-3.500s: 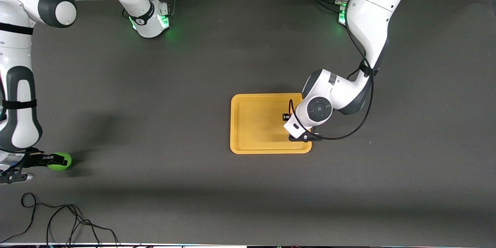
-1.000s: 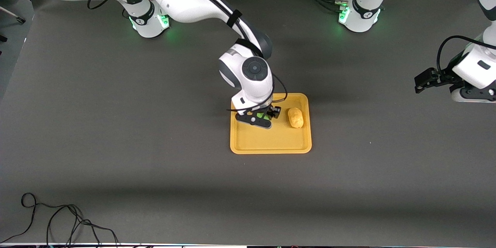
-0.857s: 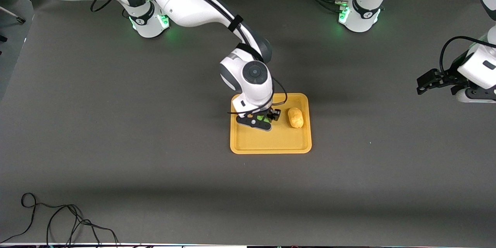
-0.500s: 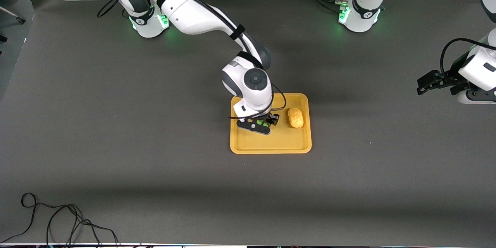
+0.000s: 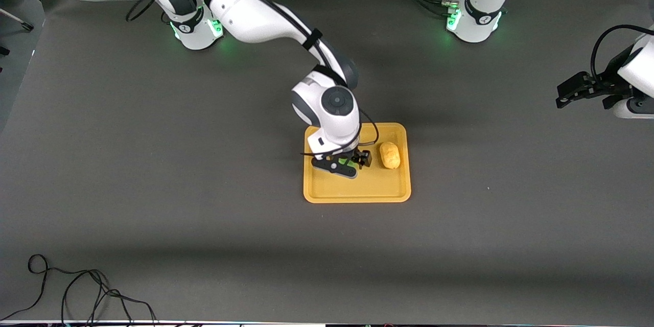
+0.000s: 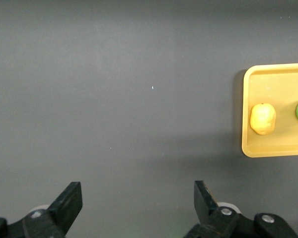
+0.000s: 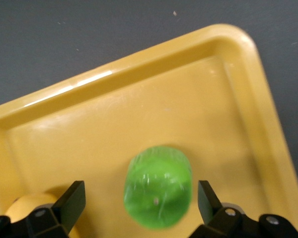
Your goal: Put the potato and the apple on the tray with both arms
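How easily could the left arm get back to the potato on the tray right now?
Probably yes. The potato lies uncovered at the tray's end toward the left arm, with bare table between. The left claw, open, is up over that end of the table. The right claw sits beside the potato, over the apple, so clearance looks tight.

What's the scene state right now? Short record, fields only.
tray: orange-yellow, mid-table
potato: lying in the tray, toward the left arm's end
apple: in the tray beside the potato, between the open fingers of the right claw, not gripped
right claw: open, low over the tray, around the apple
left claw: open, holding nothing, over bare table at the left arm's end; arm waits
task status: both items in the tray
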